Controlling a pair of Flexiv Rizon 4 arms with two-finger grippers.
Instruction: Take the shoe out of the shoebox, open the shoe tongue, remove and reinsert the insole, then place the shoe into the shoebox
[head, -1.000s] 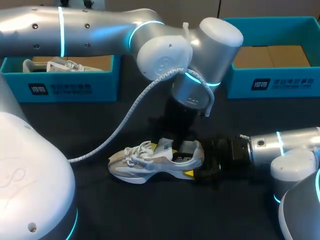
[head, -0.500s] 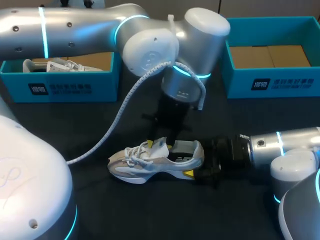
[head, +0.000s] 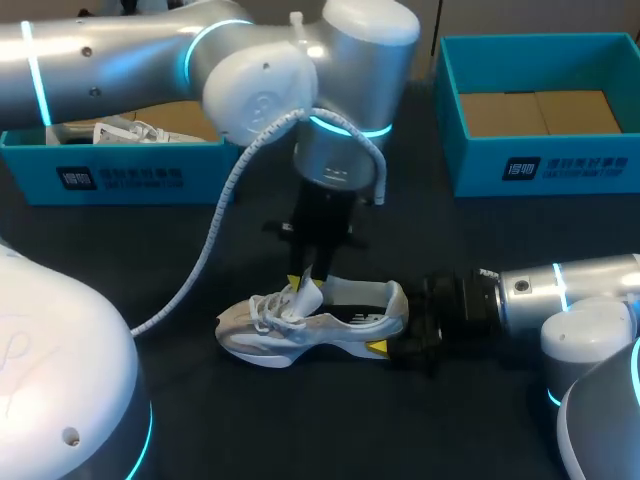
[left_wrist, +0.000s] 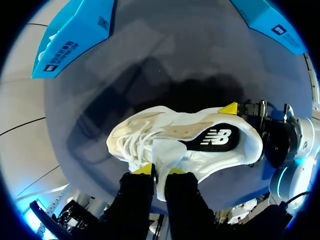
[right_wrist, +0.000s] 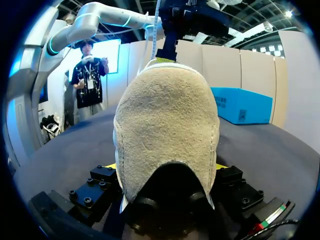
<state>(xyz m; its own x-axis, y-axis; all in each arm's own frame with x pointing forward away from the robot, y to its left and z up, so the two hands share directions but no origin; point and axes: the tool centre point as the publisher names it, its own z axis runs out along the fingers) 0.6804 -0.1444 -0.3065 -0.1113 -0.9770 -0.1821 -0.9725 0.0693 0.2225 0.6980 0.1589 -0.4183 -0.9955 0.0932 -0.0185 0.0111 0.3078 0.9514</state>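
Shoe (right_wrist: 167, 130): heel-on, clamped in right gripper (right_wrist: 167, 167) | left gripper (right_wrist: 166, 50): at its tongue | shoebox (right_wrist: 242, 105): beyond

A: What's lying on the dark bench (head: 300, 430)?
B: A white shoe (head: 310, 325) in the middle, sole down — plus the left shoebox (head: 120, 178) and right shoebox (head: 545, 165), both teal, far side.

Shoe (right_wrist: 167, 130) heel rough suede; table (head: 330, 420) surf. matt.
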